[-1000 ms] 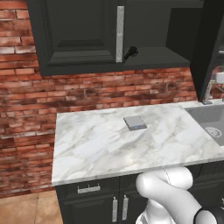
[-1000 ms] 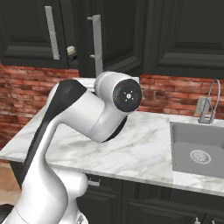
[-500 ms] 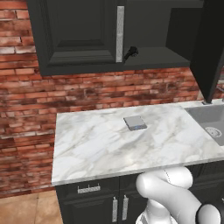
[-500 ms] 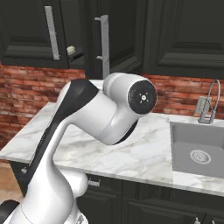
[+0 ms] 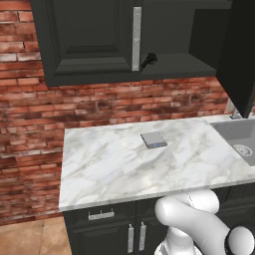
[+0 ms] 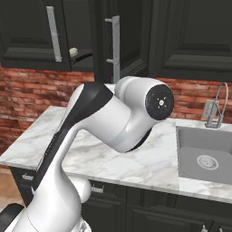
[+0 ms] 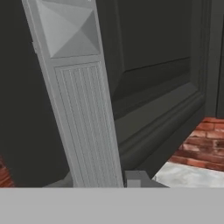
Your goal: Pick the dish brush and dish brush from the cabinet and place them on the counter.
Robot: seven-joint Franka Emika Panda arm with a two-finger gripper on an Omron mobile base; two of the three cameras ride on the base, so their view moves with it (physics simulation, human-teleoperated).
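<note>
My end effector, state unclear, faces the cabinet door's bar handle [image 7: 83, 109]; both brushes [image 5: 148, 60] remain shelved, counter [image 5: 124, 164] awaiting them.

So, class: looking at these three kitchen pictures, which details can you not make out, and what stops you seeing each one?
- Black dish brush on the dark cabinet shelf, left base view: too small to show its bristles.
- Cream-headed dish brush, right base view: handle runs into shadow.
- Silver bar handle, hand view: top cut off by the edge, bottom hidden behind the light grey band.
- Sink basin, left base view: cut by the right edge.
</note>
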